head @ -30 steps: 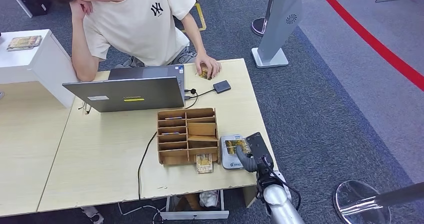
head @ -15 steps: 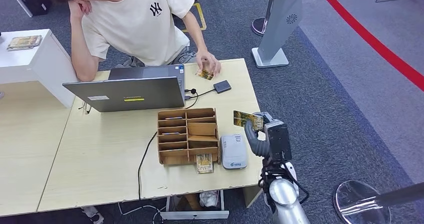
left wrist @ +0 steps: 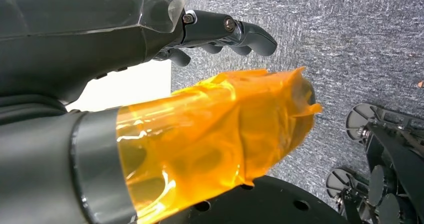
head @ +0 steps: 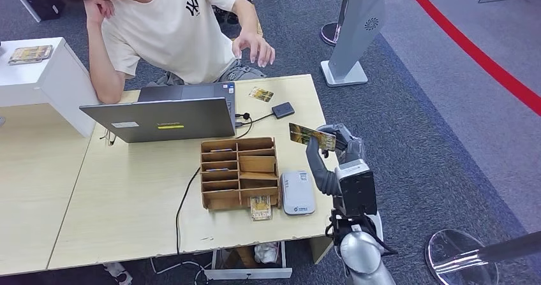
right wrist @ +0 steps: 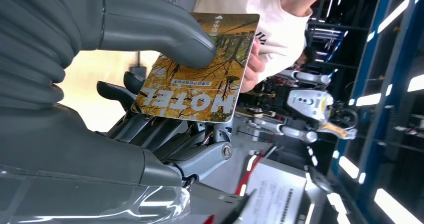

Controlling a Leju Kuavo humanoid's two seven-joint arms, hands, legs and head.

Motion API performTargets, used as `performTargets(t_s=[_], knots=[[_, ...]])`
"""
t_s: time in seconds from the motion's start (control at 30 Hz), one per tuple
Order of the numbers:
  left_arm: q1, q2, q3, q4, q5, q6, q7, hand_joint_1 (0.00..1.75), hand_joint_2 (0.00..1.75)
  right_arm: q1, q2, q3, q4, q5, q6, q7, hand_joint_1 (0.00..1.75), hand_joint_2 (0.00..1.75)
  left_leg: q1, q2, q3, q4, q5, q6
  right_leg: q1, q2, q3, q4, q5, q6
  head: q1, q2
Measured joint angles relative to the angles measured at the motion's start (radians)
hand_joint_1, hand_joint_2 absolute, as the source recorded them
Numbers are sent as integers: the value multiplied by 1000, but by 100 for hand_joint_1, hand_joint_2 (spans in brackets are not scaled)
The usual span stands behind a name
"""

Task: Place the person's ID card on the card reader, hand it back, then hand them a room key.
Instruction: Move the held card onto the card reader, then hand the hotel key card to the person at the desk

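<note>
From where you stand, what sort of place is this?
Probably a mock hotel reception desk: the right hand holds an autumn-printed card reading HOTEL, a grey card reader lies beside a wooden compartment card organiser, and a person in a cream T-shirt waits across the table.

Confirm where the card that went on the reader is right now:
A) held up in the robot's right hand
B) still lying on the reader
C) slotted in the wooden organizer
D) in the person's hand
A: the right hand holds the card raised above the table, and the card reader is bare.
</note>
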Motion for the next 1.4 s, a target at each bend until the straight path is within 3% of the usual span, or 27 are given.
performTargets(t_s=[0.33, 0.57, 0.8, 1.17, 1.23, 1.33, 1.37, 1.4], knots=[[-1, 7, 0, 1, -42, -9, 0, 0, 0, -167, -90, 90, 60, 208, -26, 74, 175, 175, 0, 0, 0, 0, 0, 0, 0, 0, 0, 0, 0, 0, 0, 0], [-2, 18, -2, 10, -73, -12, 2, 0, 0, -313, -140, 147, 173, 465, -46, 156, 175, 175, 0, 0, 0, 0, 1, 0, 0, 0, 0, 0, 0, 0, 0, 0], [-4, 36, -11, 31, -96, -17, 10, 0, 0, -437, -165, 207, 302, 655, -61, 204, 175, 175, 0, 0, 0, 0, 1, -1, 0, 0, 0, 1, 1, -1, 0, 0], [-6, 57, -31, 57, -113, -22, 13, 0, 0, -558, -171, 312, 445, 825, -79, 239, 175, 175, 0, 0, 0, 0, 1, -1, 0, 0, 0, 1, 1, -1, 0, 0], [-6, 59, -34, 60, -115, -22, 14, 0, 0, -573, -171, 331, 465, 846, -84, 243, 154, 175, 0, 0, 0, 0, 1, -1, 0, 0, 0, 1, 1, -1, 0, 0], [-7, 62, -37, 64, -117, -22, 14, 0, 0, -590, -171, 356, 492, 870, -89, 246, 38, 175, 0, 0, 0, 0, 1, -1, 0, 0, 0, 1, 1, -1, 0, 0], [-7, 63, -38, 66, -118, -22, 14, 0, 0, -594, -171, 364, 500, 877, -90, 248, 10, 175, 0, 0, 0, 0, 1, -1, 0, 0, 0, 1, 1, -1, 0, 0], [-7, 64, -39, 68, -119, -22, 15, 0, 0, -597, -171, 373, 509, 883, -90, 249, 0, 175, 0, 0, 0, 0, 1, -1, 0, 0, 0, 1, 1, -1, 0, 0]])
